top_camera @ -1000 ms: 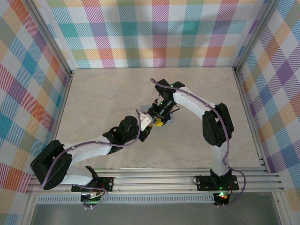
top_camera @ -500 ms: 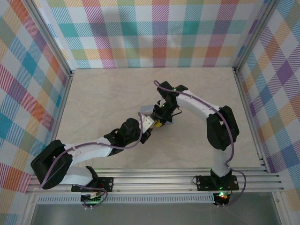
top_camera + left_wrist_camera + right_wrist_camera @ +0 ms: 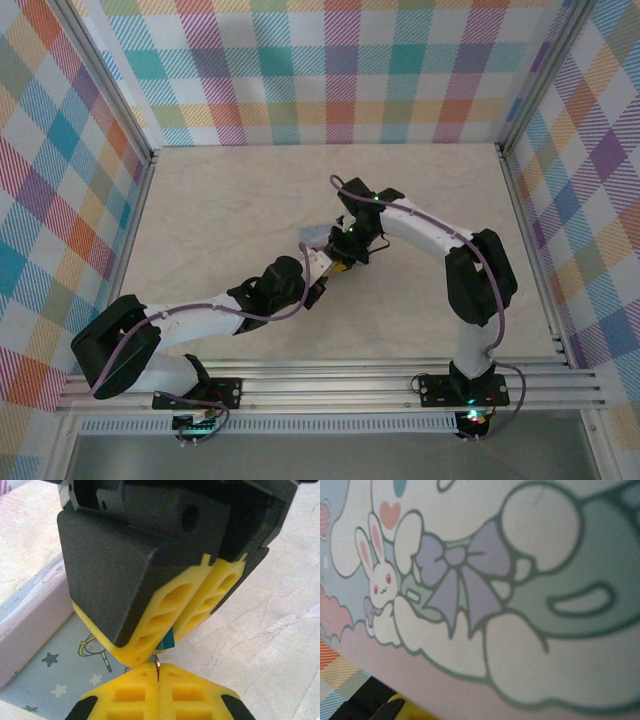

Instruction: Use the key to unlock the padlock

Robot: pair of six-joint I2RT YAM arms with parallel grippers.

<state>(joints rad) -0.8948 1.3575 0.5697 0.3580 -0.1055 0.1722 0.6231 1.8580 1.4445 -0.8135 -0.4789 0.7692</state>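
Pinching the mostly hidden padlock (image 3: pixel 166 641), right gripper (image 3: pixel 162 649) narrow, left gripper (image 3: pixel 158 673) closed on a key (image 3: pixel 157 660) sliver

The tin box (image 3: pixel 50 680) lies near the middle of the table (image 3: pixel 220 200), with the padlock (image 3: pixel 166 641) just beside the key (image 3: pixel 157 664).

Plastic, tin and fake marble, basically
Matt yellow ribbed plastic finger pads (image 3: pixel 165 610), smooth stone-look table (image 3: pixel 270 645), smooth printed tin box lid (image 3: pixel 470 580).
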